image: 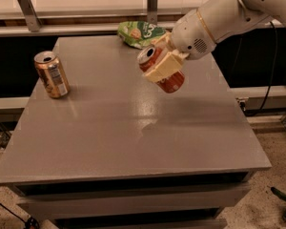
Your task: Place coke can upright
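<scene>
Tool: the tool (157, 63) hangs above the far right part of the grey table (133, 142), its cream fingers (165, 67) clamped on the coke can.
Coke can: the coke can (173, 82) is held clear of the table and tilted, with its silver top and opening turned up and to the left and its red base lower right.
Arm: a white arm (214, 20) reaches in from the upper right corner.
Gold-brown can: the gold-brown can (51, 74) stands upright near the table's left edge, well apart from the tool.
Green bag: a crumpled green bag (140, 34) lies at the table's far edge, just behind the tool.
</scene>
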`<state>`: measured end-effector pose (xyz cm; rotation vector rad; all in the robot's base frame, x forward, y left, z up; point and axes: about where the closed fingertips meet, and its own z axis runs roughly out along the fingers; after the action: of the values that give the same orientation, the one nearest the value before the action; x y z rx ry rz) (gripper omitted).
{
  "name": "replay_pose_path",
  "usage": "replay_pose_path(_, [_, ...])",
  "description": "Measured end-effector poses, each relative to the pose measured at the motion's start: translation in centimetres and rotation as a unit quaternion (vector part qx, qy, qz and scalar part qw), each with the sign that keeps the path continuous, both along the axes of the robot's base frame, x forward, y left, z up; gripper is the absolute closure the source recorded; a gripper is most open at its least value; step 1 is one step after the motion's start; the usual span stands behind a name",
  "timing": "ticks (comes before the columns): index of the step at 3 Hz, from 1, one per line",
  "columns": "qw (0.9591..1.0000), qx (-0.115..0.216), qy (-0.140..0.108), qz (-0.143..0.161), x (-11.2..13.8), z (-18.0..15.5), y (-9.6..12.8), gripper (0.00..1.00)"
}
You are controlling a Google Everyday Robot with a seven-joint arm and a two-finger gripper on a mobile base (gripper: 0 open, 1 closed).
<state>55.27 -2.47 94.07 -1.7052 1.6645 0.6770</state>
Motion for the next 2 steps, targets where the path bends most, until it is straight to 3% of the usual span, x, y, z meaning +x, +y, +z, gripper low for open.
replay_pose_path(1, [0.9957, 0.09, 0.016, 0.009, 0.3, -2.4, 0.6, 1.0])
replay_pose_path(2, [0.9717, 0.232, 0.036, 0.026, -0.6, -1.9, 2.2, 1.0])
